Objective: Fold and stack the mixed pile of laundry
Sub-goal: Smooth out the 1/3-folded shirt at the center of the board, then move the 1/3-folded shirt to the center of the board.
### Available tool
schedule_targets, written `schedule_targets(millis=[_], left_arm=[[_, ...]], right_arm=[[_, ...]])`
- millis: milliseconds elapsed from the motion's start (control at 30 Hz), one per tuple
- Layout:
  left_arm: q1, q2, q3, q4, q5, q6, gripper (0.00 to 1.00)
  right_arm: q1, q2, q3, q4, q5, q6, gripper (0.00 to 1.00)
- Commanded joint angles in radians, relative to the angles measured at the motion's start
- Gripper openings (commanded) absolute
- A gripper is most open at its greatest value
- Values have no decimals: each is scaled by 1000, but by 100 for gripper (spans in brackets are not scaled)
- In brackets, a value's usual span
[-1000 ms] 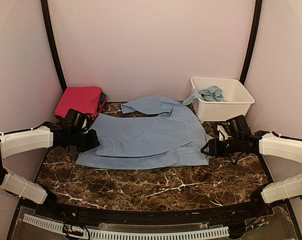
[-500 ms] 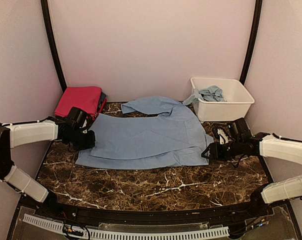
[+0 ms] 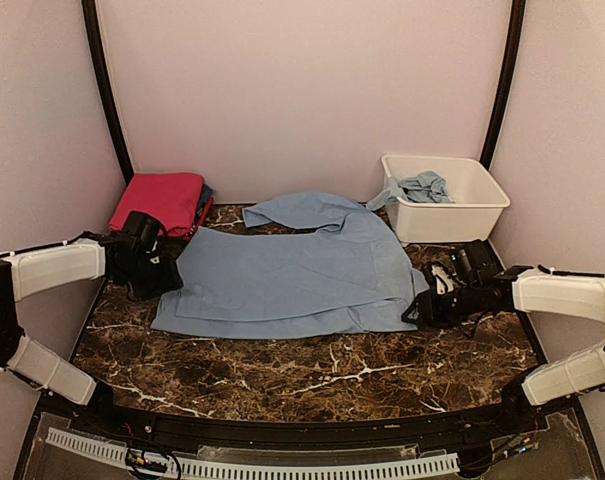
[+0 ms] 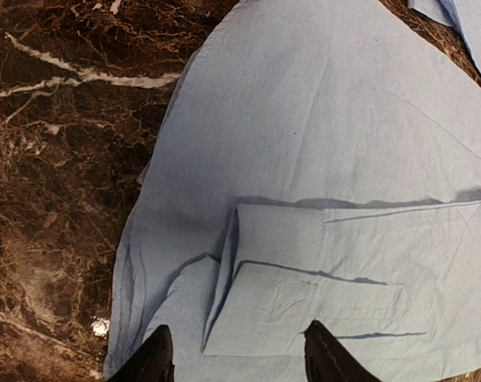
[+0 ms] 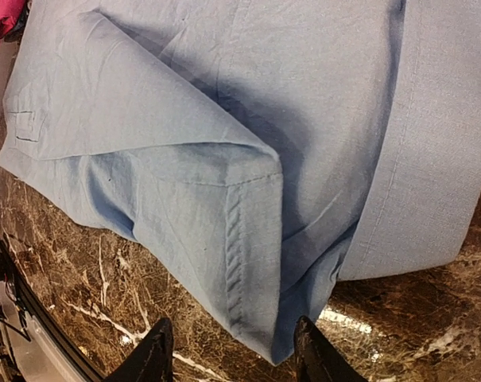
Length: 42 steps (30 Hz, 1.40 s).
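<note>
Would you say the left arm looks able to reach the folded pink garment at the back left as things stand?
Probably yes: its open hand sits just in front of the pink garment, with nothing between them.

light: soft, even | shadows: faint | glare: table (image 5: 339, 317) | focus: sharp

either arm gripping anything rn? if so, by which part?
Nothing is held. The left jaws stand open over the blue garment at its left edge. The right jaws stand open astride its hemmed corner, not pinching it.
</note>
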Motion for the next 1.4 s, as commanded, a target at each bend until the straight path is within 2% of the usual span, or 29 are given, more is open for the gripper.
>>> schedule_targets(millis=[0,133,267,467,800,967,1033,1233,1267,1367], left_arm=[[50,-134,-59,-68,21,-79,61],[137,-194,-162,-70,132,-164,67],[213,-230,-237,-51,199,-248,67],[234,-229,-287,-21,239,-289,66],[236,-151,-341,86,322,-313,57],[236,-134,-355,111,320,-310,47],[236,-129,-357,117,314,-312,41],[237,-117,-339,105,298,-304,12],[237,-119,-334,100,293,-302,6],[240,-134,-323,70,273,-288,0]], right_arm=[[-5,-22,-23,-4,5,33,48],[-4,-23,-41,-19,25,75,48],[-4,-64,-77,-22,37,148,52],[-5,-105,-108,43,25,211,57],[-5,8,-95,146,-14,226,53],[-4,26,-87,170,-16,224,43],[-4,30,-84,173,-14,226,34],[-5,-4,-78,131,29,220,0],[-5,-15,-79,114,41,219,0],[-6,-70,-81,70,83,229,0]])
